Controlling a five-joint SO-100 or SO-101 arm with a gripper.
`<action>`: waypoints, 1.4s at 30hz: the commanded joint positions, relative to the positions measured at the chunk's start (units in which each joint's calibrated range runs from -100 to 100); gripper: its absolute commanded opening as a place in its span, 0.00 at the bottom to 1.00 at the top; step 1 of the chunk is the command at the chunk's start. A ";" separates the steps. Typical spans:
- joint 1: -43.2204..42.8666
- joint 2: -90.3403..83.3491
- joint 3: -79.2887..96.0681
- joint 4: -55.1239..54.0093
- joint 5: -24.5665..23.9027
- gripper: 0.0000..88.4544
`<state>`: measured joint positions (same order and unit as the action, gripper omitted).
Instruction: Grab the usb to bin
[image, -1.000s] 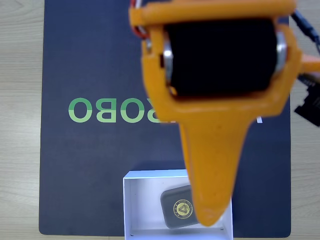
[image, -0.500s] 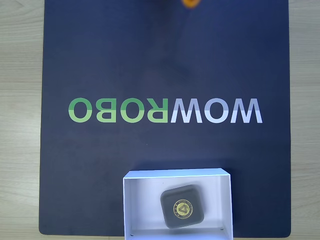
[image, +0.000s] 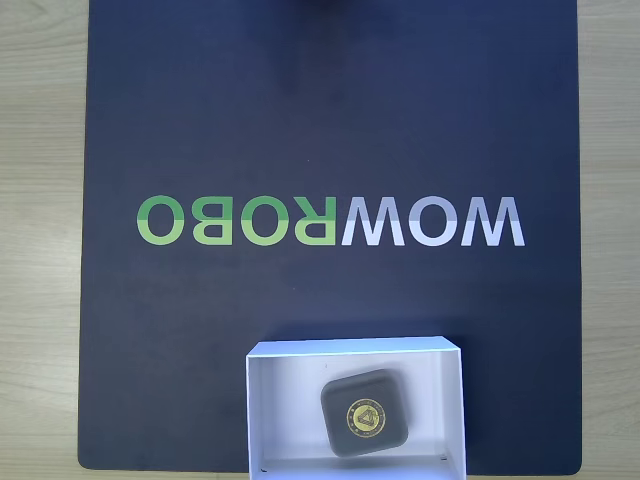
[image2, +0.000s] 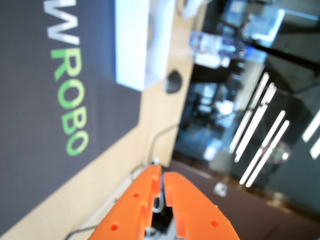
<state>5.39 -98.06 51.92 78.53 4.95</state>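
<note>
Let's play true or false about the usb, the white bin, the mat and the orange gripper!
1. The usb lies inside the bin. True.
2. The gripper is holding the usb. False: in the wrist view its fingers are together with nothing between them, up away from the bin.
3. The bin sits on the dark mat. True.
4. The bin covers the green letters. False: it sits below the lettering, at the mat's bottom edge in the fixed view.

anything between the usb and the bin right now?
Nothing: the usb already lies inside the bin, flat on its floor. In the wrist view the tool is up off the mat, fingers together and empty.
</note>
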 joint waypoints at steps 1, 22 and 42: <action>0.25 -0.59 9.24 -4.46 0.30 0.01; 0.75 -1.26 33.08 -2.37 -0.17 0.01; 0.33 -1.18 39.95 -4.90 0.30 0.01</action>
<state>5.57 -99.72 91.87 73.79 5.11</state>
